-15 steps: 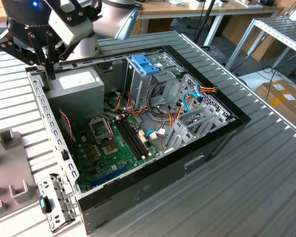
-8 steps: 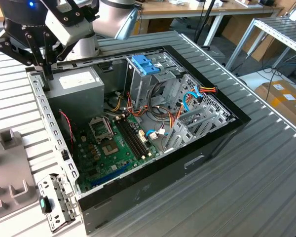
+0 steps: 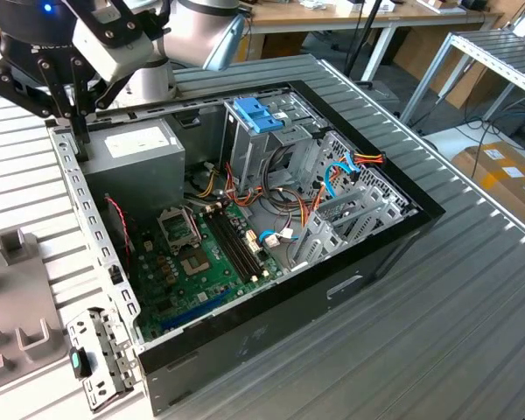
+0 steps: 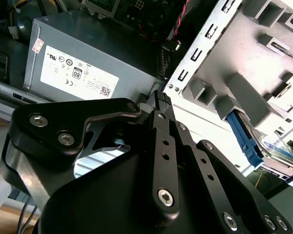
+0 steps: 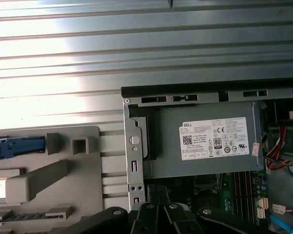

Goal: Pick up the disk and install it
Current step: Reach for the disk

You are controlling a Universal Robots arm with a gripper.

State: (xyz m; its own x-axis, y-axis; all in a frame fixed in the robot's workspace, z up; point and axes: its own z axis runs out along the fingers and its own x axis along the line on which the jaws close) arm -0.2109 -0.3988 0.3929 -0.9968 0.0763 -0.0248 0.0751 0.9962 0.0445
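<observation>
- Your pincer (image 4: pixel 168 122) hangs over the corner of the open computer case (image 3: pixel 271 324), beside the power supply (image 3: pixel 140 144). It is drawn narrow and grips nothing.
- The disk (image 4: pixel 278 148) stands on its long edge in the grey fixture (image 5: pixel 83 165) on the table (image 3: pixel 472 350), outside the case and apart from your pincer.
- Its blue rail (image 5: pixel 14 147) marks the long axis, which runs along the table's ribs with 1 end toward the case.

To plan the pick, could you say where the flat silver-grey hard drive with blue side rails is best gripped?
Probably across its thickness, on the two broad faces near the blue rail, from above: the disk stands on edge in the grey plastic holder, blue-railed edge up.
</observation>
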